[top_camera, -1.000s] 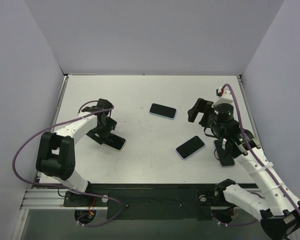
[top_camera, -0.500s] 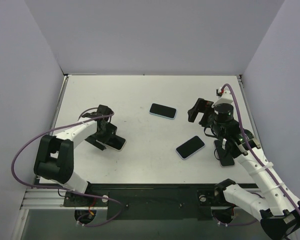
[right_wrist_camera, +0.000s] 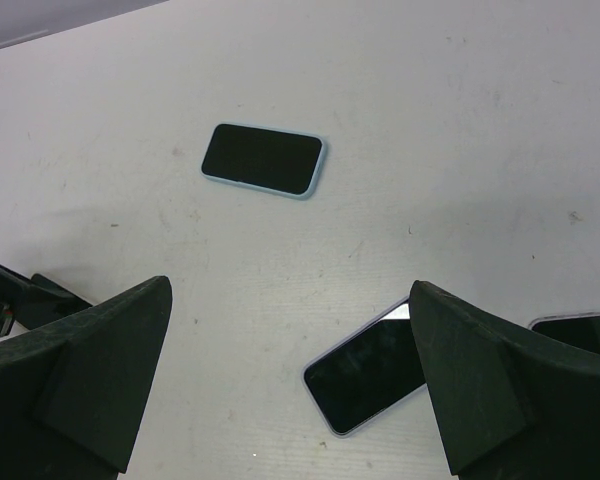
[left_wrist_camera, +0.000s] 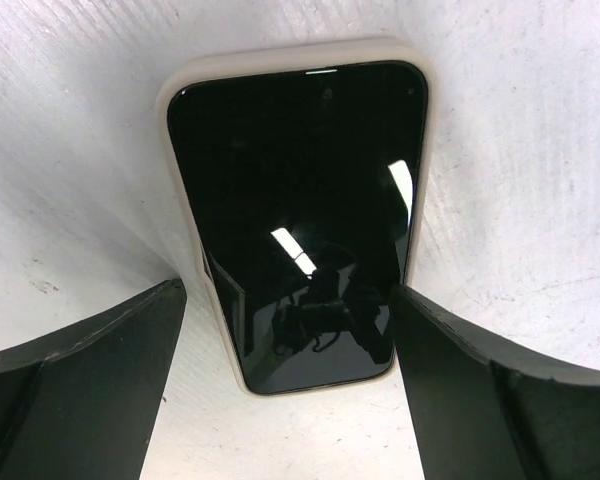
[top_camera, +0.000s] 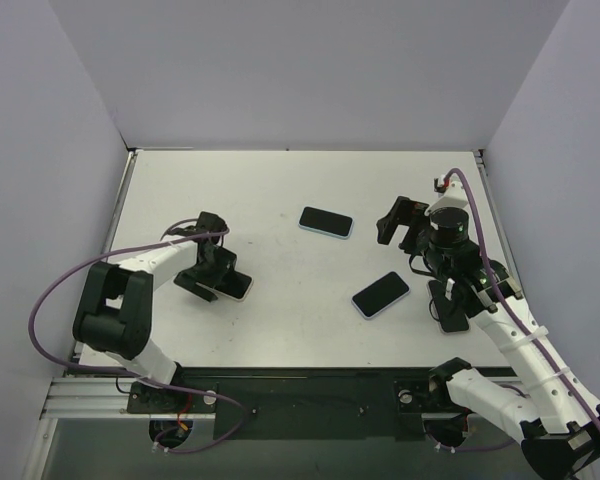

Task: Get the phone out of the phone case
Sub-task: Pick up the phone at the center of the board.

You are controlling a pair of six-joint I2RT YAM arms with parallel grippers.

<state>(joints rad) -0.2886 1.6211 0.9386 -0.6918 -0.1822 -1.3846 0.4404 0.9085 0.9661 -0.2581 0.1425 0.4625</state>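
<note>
Phone point(left_wrist_camera: 298, 220) in its cream case point(left_wrist_camera: 177, 140), flat on the left side of the white table point(top_camera: 280, 180), with the left gripper point(left_wrist_camera: 285, 300) spread wide over it.

The phone lies screen up, dark glass catching the lamps, its pale case rim showing all round. The left gripper's two black fingers point(left_wrist_camera: 100, 370) stand one to each side of its near end, wide apart and clamping nothing; I cannot tell whether either one touches the case. Across the table, the right gripper point(top_camera: 400, 222) hangs above the surface, jaws fully apart and empty. Between the arms lie a blue-cased phone point(top_camera: 326, 221) towards the back and a second phone point(top_camera: 381, 294) nearer, angled. A third phone point(top_camera: 452, 318) sits partly under the right arm.
</note>
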